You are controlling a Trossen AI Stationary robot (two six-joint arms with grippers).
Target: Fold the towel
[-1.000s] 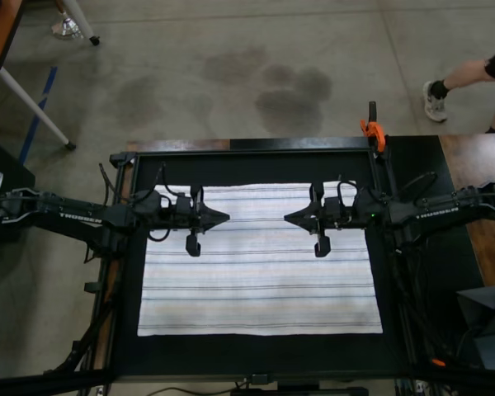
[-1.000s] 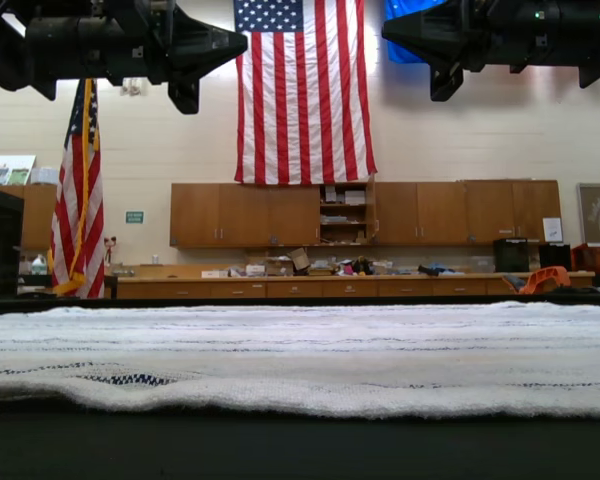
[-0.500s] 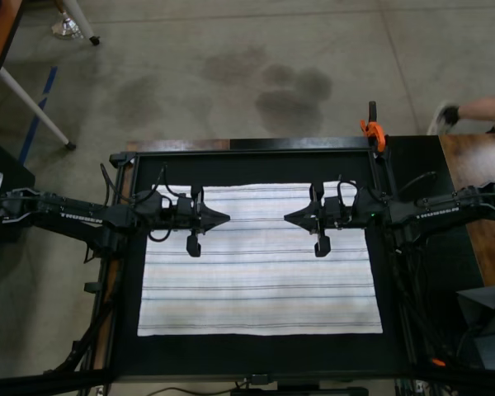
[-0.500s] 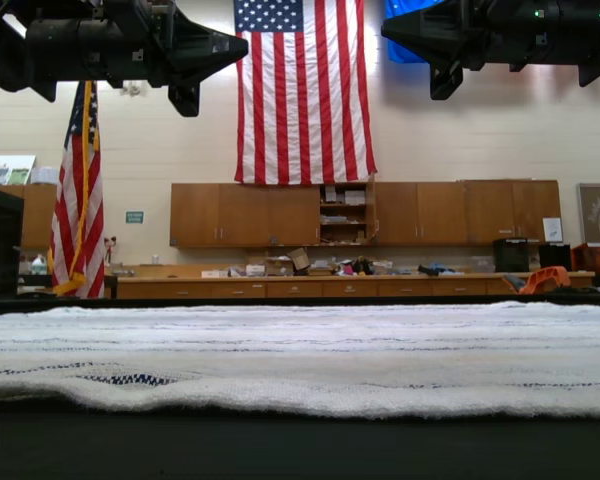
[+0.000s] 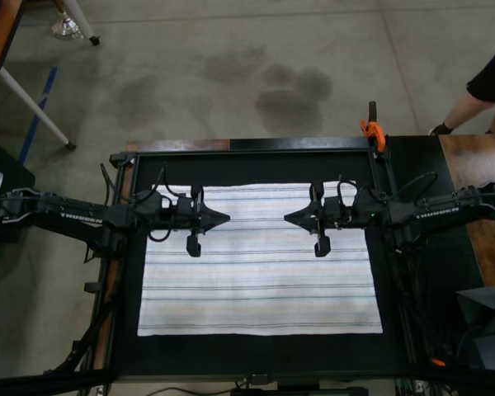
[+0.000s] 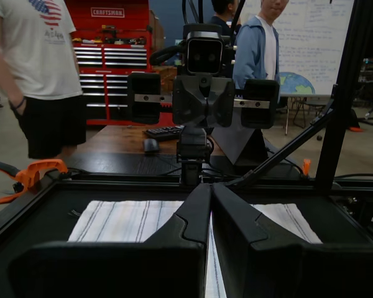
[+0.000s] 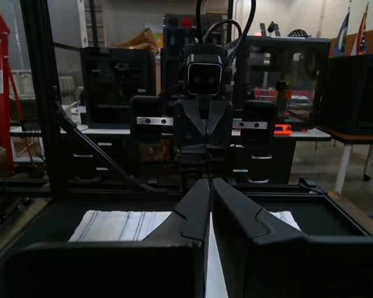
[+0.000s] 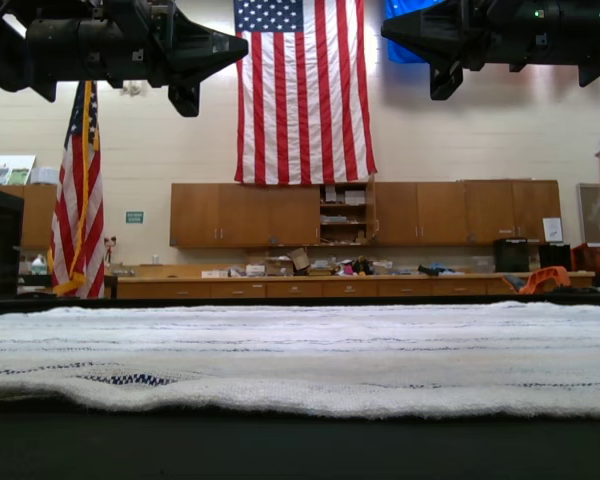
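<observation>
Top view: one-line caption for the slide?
Large white woven towel with thin dark stripes lies flat on the black table; both shut hands, left and right, hover above, facing each other.

towel (image 5: 260, 272): soft woven cloth, nubbly matt. counter (image 5: 256, 351): matt black. gripper (image 6: 209, 214) fingers: smooth black plastic, slight sheen.

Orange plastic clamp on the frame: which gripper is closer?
Right. The right gripper hovers over the striped white cloth towel on the side of the orange clamp; the left gripper hovers over the opposite half.
</observation>
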